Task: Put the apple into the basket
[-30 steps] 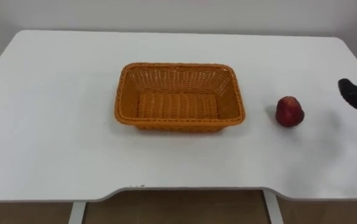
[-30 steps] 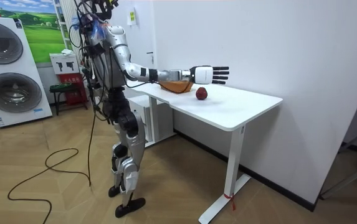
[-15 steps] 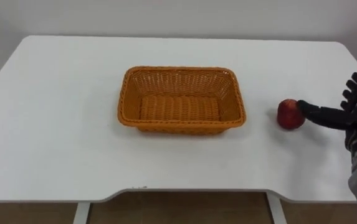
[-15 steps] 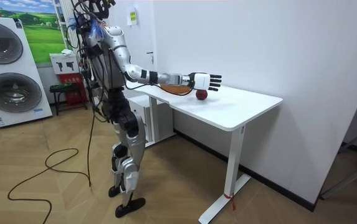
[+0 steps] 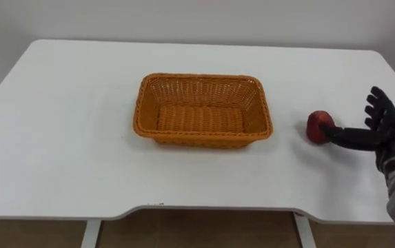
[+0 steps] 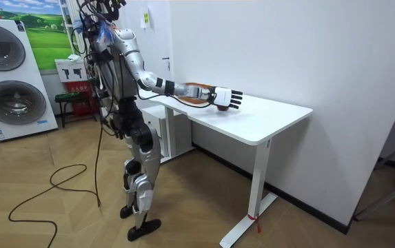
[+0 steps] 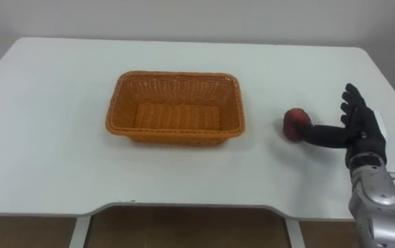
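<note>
Grasp step, mid-right: right hand, fingers spread, thumb against apple; next it should close, then carry to the centre basket.

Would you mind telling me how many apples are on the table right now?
1: the apple lies on the table, right of the empty basket, beside the open right hand.

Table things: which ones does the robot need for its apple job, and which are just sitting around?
For the job: apple, basket, right hand (open, by the apple).
Just around: table, washing machines, stool.
</note>
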